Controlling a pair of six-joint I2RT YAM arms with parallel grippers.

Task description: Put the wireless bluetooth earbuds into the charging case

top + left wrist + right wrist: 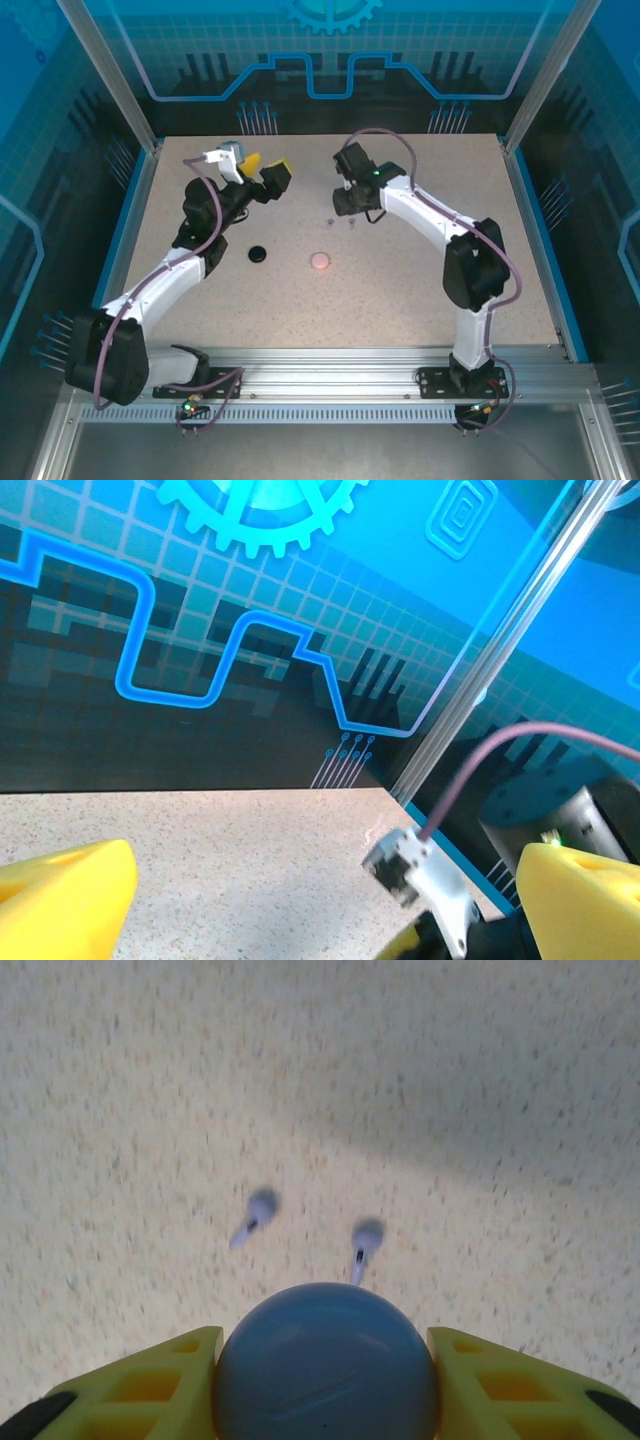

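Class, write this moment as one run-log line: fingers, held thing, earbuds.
left fingers: open, empty | right fingers: shut on blue case | purple earbuds: two, lying apart on table, just beyond case

The right claw (325,1390) is closed around a round case (325,1355). Two earbuds lie on the desk (420,290) just past that case, side by side but not touching: the left earbud (254,1216) and the right earbud (365,1241). Seen from above, this pair lies near the middle of the desk, close to the right claw, on its near side. Nearer to the arm bases lie two more cases, well apart from each other: the left case (258,254) and the middle case (319,261). The middle case lies in front of the earbuds. The left claw (266,167) hangs over the back left part of the desk, spread wide, with nothing in it.
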